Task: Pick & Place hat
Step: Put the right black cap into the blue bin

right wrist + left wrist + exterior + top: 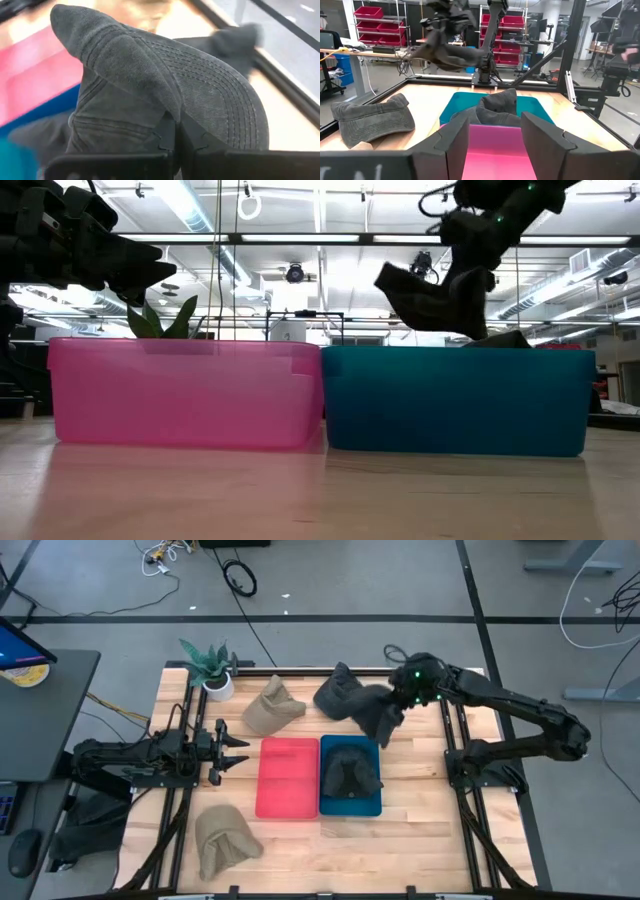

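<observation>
My right gripper (398, 702) is shut on a dark grey cap (376, 714), lifted above the table just beyond the blue bin's (350, 804) far right corner; the low view shows the cap (430, 300) hanging higher than the blue bin's rim (455, 350). Another dark cap (350, 772) lies inside the blue bin. A third dark cap (338, 692) rests on the table behind it. The pink bin (288, 778) stands to the left of the blue bin. My left gripper (236, 748) is open, hovering left of the pink bin, touching nothing. My right gripper pinches the dark cap between its two shut fingers (168, 134) at a fold where brim and crown meet (172, 111). The stitched brim (220, 90) spreads to one side of the fingers and the crown (100, 120) to the other. The cap hangs clear of table and bin.
Two tan caps lie on the table, one (270, 708) beyond the pink bin and one (222, 838) near the front left corner. A potted plant (212, 668) stands at the far left corner. Bare wood shows to the right of the blue bin.
</observation>
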You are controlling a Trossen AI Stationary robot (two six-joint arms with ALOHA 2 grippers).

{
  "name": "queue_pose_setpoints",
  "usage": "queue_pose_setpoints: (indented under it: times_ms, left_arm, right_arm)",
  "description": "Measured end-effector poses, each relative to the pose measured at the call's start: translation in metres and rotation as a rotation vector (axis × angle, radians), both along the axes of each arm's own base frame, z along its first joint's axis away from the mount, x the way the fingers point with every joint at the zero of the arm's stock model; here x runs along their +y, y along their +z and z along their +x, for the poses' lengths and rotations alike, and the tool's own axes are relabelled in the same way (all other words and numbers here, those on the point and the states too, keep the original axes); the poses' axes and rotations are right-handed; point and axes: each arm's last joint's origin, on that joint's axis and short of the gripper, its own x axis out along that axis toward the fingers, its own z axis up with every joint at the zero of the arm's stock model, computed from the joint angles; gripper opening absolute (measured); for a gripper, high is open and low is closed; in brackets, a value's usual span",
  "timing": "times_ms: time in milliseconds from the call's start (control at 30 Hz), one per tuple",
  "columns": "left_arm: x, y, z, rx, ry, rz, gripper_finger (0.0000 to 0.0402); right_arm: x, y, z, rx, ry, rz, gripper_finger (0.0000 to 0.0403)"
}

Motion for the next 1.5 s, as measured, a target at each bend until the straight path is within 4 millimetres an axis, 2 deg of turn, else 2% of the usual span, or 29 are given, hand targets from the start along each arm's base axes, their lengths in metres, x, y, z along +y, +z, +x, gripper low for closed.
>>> queue_pose_setpoints:
  times_ms: [333, 600, 733, 933, 1100, 1300, 1500]
  left_arm:
    - [0.0, 0.0, 0.0, 0.0, 0.0, 0.0, 0.0183]
    - [0.0, 0.0, 0.0, 0.0, 0.0, 0.0, 0.0183]
    - [0.0, 0.0, 0.0, 0.0, 0.0, 0.0, 0.0183]
    - [0.0, 0.0, 0.0, 0.0, 0.0, 0.0, 0.0183]
    - [0.0, 0.0, 0.0, 0.0, 0.0, 0.0, 0.0183]
    - [0.0, 0.0, 0.0, 0.0, 0.0, 0.0, 0.0183]
    - [0.0, 0.0, 0.0, 0.0, 0.0, 0.0, 0.0183]
  right_arm:
    - [0.047, -0.002, 0.019, 0.019, 0.297, -0.031, 0.0001]
    - [0.068, 0.001, 0.024, 0.014, 0.372, -0.014, 0.0002]
    - [0.077, 0.005, 0.032, 0.01, 0.405, -0.004, 0.0002]
    - [0.093, 0.002, 0.051, 0.07, 0.469, 0.024, 0.0002]
    - [0.1, -0.006, 0.073, 0.118, 0.533, 0.008, 0.0002]
    - [0.1, -0.03, 0.101, 0.202, 0.589, -0.01, 0.0002]
    - [0.1, -0.054, 0.119, 0.259, 0.637, -0.028, 0.0002]
